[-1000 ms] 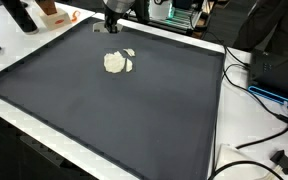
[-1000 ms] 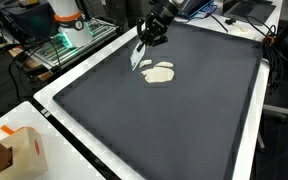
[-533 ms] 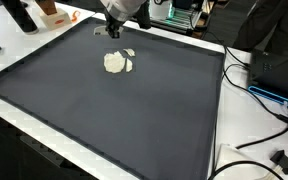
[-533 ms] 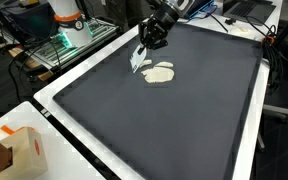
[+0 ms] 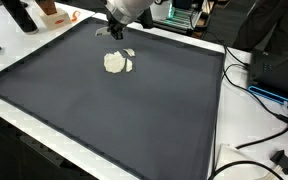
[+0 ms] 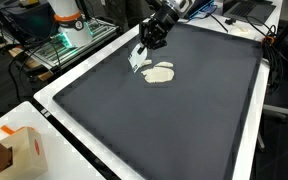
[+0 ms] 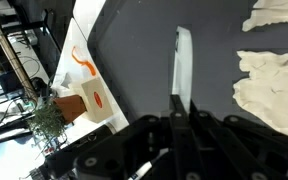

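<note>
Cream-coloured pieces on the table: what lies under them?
A dark mat over the white table. Anything directly beneath the cream-coloured pieces is covered. The gripper holds a white strip beside them.

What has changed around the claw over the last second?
The claw tilted: its wrist shifted slightly rightward in an exterior view, while the white strip it grips barely moved. Nothing was taken hold of or let go. The cream pieces on the dark mat stayed put.
</note>
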